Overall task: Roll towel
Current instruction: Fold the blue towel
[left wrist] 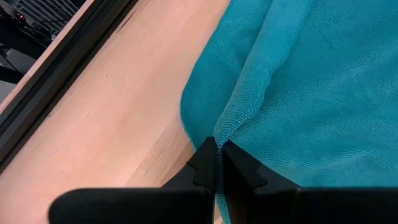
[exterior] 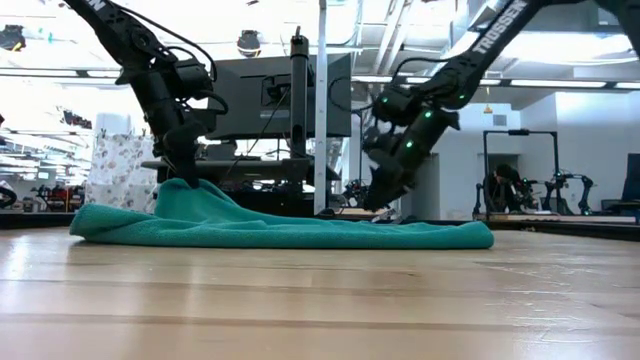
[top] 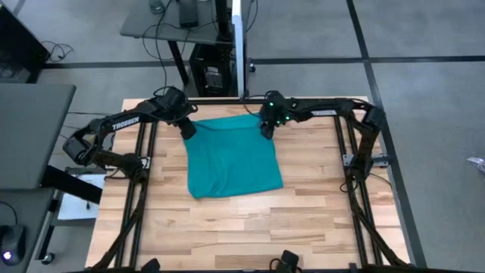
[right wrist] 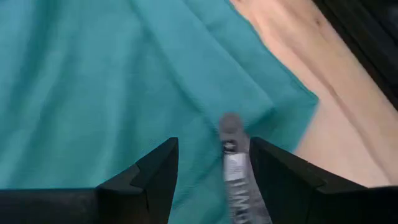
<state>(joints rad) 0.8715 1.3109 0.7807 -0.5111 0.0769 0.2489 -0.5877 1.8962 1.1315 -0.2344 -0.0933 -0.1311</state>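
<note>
While nearly square, towel [top: 233, 155]: left claw [top: 188, 130] clamped, right claw [top: 265, 130] apart.

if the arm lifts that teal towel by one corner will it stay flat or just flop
Likely flop: where the left hand pinches its corner, the towel already peaks into soft folds in the low view. It probably drags rather than slides cleanly, since its looped pile lies on the bare wooden table. It seems light and won't roll unaided.
</note>
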